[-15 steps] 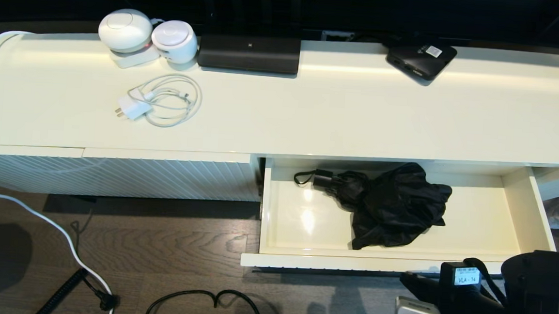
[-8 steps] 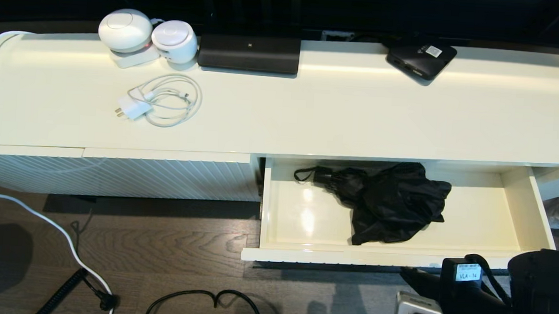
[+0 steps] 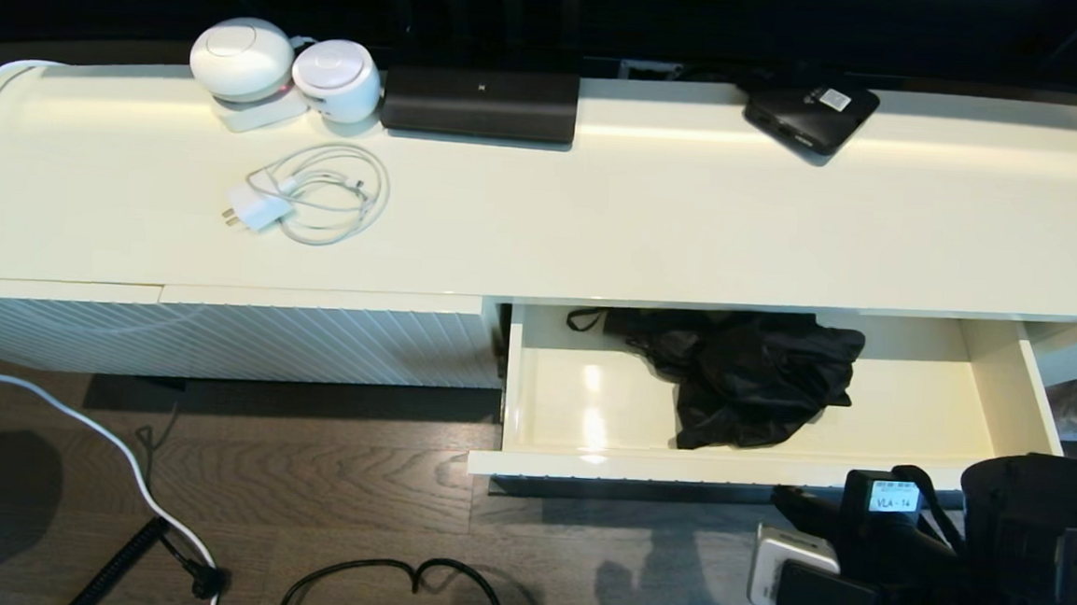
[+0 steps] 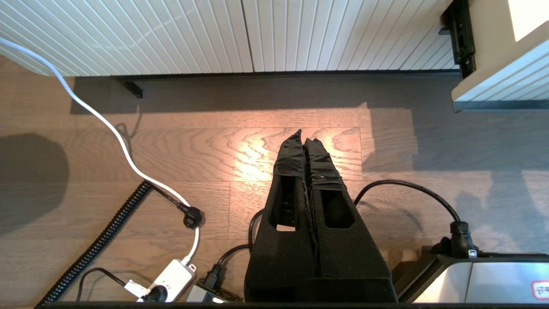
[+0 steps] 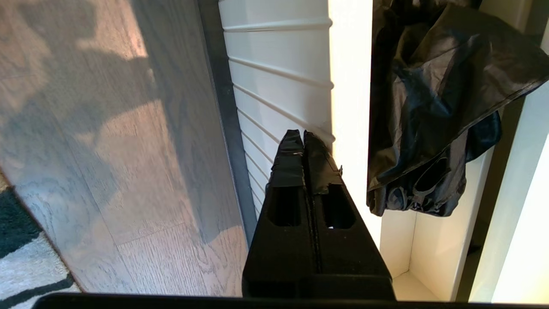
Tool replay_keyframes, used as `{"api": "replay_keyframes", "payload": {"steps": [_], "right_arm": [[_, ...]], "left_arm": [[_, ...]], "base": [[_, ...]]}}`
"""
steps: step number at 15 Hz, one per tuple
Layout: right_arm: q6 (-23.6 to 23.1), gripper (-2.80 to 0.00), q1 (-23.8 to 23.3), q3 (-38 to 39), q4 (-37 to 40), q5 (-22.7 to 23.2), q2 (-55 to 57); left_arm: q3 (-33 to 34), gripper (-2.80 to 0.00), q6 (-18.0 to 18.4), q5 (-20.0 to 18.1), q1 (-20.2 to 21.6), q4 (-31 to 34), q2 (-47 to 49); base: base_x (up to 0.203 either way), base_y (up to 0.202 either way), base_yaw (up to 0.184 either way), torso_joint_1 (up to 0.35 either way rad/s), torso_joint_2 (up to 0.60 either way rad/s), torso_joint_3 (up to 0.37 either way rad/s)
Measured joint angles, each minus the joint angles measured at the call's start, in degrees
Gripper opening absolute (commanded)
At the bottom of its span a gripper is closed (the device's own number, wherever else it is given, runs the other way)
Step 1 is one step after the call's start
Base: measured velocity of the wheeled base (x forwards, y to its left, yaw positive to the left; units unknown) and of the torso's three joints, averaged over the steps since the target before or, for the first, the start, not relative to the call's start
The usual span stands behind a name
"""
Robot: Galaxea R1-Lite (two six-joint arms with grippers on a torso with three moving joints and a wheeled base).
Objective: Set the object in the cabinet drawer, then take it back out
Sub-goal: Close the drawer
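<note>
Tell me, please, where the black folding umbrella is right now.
In the head view the umbrella lies inside the half-open cabinet drawer at lower right, toward its back, partly under the cabinet top.

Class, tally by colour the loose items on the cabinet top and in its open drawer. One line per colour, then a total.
White: 3 (two round devices, one charger with cable)
Black: 3 (long device, flat box, umbrella in the drawer)
Total: 6
</note>
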Motion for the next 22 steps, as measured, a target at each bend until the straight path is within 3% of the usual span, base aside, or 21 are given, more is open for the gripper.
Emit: {"api": "replay_keyframes", "payload": {"steps": [3,22], "right_arm": [[0.0,-2.80,-1.4,-1.0,-4.0,0.2,2.1],[-0.9,-2.80,-5.8,-10.9,-8.9,2.8,8.9]], "left_arm": [[0.0,-2.80,0.0,0.0,0.0,0.0,0.0],[0.0,-2.80,0.0,0.0,0.0,0.0,0.0]], "base": [[0.000,0.000,0.000,0.000,0.00,0.000],[0.000,0.000,0.000,0.000,0.00,0.000]]}}
